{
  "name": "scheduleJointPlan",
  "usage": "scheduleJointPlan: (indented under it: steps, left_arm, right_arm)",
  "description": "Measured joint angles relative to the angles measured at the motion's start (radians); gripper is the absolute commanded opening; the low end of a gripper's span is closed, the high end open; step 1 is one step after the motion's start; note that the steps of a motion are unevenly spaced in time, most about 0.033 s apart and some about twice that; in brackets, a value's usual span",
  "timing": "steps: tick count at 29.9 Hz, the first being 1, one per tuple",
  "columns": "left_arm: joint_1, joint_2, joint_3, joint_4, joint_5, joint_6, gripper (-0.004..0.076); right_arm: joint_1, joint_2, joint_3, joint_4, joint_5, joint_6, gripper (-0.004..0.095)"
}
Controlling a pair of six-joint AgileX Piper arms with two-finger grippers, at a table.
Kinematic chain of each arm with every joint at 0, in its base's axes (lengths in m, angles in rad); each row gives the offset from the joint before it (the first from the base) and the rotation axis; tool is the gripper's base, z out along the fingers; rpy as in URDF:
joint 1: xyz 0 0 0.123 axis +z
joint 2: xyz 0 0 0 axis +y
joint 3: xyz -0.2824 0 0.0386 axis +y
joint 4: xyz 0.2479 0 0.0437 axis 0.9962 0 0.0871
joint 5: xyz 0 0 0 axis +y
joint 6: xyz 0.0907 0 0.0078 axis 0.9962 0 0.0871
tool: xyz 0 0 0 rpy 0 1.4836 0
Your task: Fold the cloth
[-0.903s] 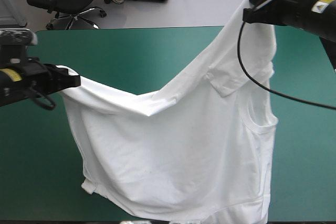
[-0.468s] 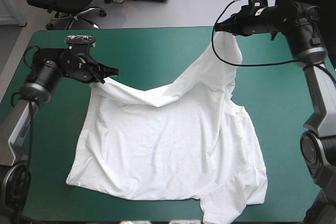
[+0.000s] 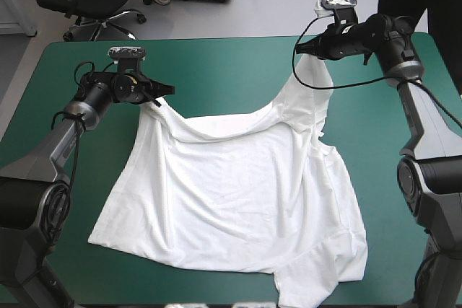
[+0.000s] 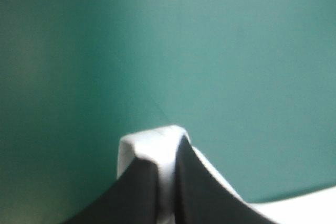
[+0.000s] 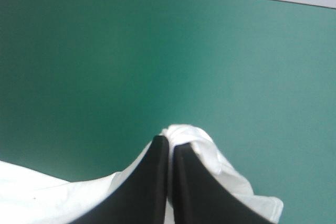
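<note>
I've got the white T-shirt (image 3: 231,200) lying mostly spread across the middle of the teal-green tabletop (image 3: 216,70). Its lower part is flat and reaches close to the near edge, with rumpled folds bunched at the near right corner. The far side is off the cover: two points of the cloth are lifted, and the edge between them sags in a shallow curve.

On the left, the left claw (image 3: 156,99) pinches the far left corner of the T-shirt, low over the cover and well in from the tabletop's left edge. My left wrist camera confirms it: the black fingers (image 4: 142,192) are all but together. A thin fold of white fabric is clamped between them and wraps over the tips, with bare teal-green ahead.

On the right, the right claw (image 3: 300,51) sits nearer the far edge. A narrow strip of T-shirt hangs from it, widening as it drops to the spread part. In the right wrist view its fingers meet in a pointed arch, gripping white cloth that bulges out beside one finger, and the tabletop's far edge shows ahead.

The two claws are well apart, the T-shirt slung loosely between them.
</note>
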Motion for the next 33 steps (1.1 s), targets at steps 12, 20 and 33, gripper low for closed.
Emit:
scheduleJointPlan:
  steps: [12,20,33]
  left_arm:
    - [0.000,0.096,-0.022,0.010,-0.038,0.046,0.0551]
    - [0.003,0.017,-0.045,0.067,-0.005,0.051,0.0548]
    - [0.008,-0.373,-0.208,0.048,0.424,0.051,0.0548]
  right_arm:
    - [0.000,0.117,-0.007,0.015,0.019,-0.075,0.0706]
    - [-0.037,0.089,-0.054,0.058,0.136,-0.100,0.0700]
    - [-0.056,-0.359,0.147,-0.099,0.335,-0.050,0.0689]
